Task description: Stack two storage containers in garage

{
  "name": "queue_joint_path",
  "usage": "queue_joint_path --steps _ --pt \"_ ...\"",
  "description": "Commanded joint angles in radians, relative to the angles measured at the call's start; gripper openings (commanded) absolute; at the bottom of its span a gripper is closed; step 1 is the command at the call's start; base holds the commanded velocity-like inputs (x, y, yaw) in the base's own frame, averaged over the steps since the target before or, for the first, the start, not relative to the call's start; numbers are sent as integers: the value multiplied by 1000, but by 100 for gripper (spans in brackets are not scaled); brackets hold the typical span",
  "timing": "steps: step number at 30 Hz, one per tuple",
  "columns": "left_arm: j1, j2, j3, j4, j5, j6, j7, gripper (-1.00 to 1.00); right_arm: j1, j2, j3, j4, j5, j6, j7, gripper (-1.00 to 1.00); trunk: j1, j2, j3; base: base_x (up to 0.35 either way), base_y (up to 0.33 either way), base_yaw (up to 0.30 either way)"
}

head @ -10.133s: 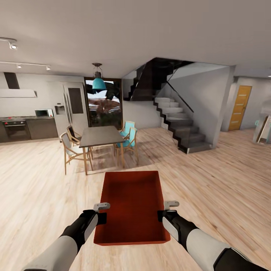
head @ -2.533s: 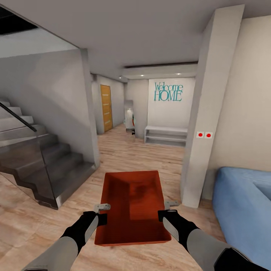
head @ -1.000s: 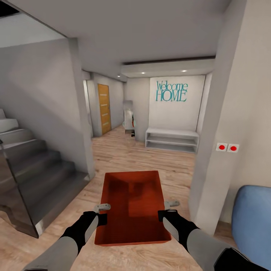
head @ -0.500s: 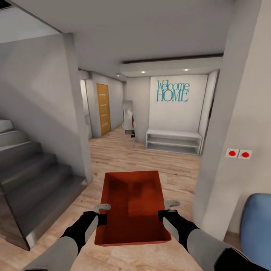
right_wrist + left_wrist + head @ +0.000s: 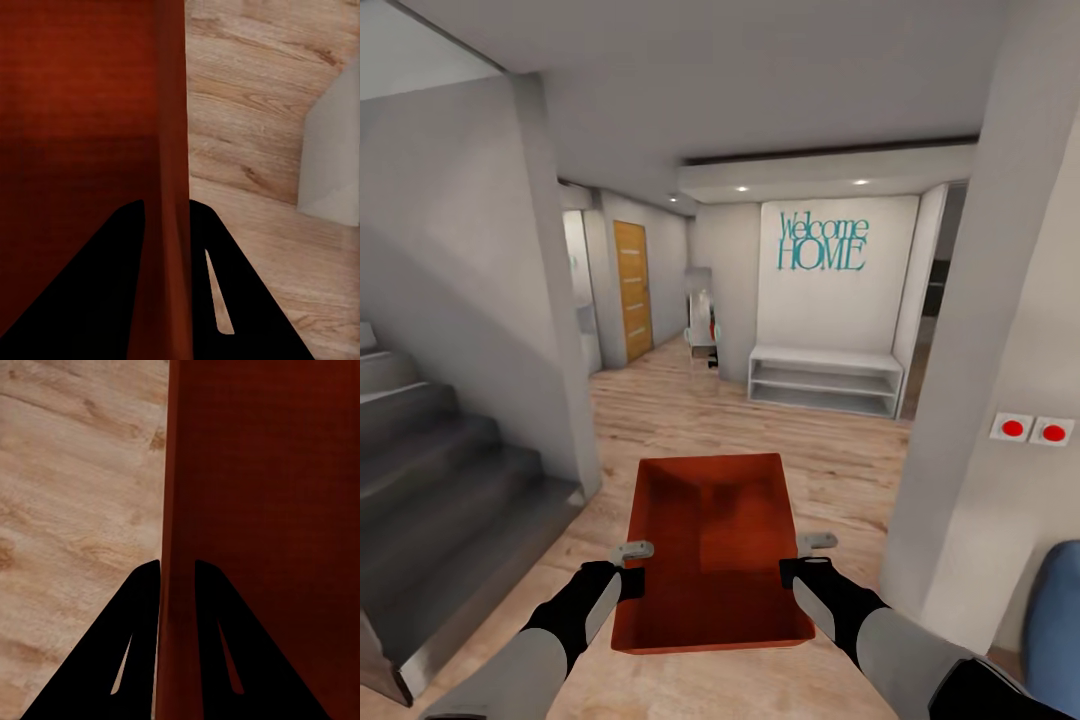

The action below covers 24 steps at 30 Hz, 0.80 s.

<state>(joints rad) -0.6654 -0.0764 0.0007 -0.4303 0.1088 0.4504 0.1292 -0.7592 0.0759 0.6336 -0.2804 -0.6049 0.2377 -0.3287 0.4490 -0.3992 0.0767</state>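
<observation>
Orange-red storage container (image 5: pixel 712 560) is clamped at opposite walls by left end effector (image 5: pixel 632 566) and right end effector (image 5: pixel 806 558). Hold it level and centred while passing between the staircase (image 5: pixel 430 480) and pillar (image 5: pixel 970 400).

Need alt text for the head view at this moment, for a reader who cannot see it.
Two black grippers, left and right, carry an orange-red rectangular open-top bin by its side walls over light wood plank flooring. Ahead is a hallway with a teal "Welcome HOME" sign, grey stairs to the left.

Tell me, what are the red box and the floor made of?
The red box looks like matte plastic: even orange-red colour, thin straight walls, fine grain-like streaks, though the render leaves that open. The floor looks like light wood planks: you can see long boards with grain lines and knots, in a smooth, low-shine finish.
</observation>
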Motion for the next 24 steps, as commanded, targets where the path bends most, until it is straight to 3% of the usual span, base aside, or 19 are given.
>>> queue_joint_path --steps 1,24 --pt "1 26 -7 -1 -20 8 27 -100 -2 -1 -11 -5 -6 3 -6 -100 1 -1 0 323 0 0" --pt "1 26 -7 -1 -20 8 27 -100 -2 -1 -11 -5 -6 2 -6 -100 1 -1 0 323 0 0"
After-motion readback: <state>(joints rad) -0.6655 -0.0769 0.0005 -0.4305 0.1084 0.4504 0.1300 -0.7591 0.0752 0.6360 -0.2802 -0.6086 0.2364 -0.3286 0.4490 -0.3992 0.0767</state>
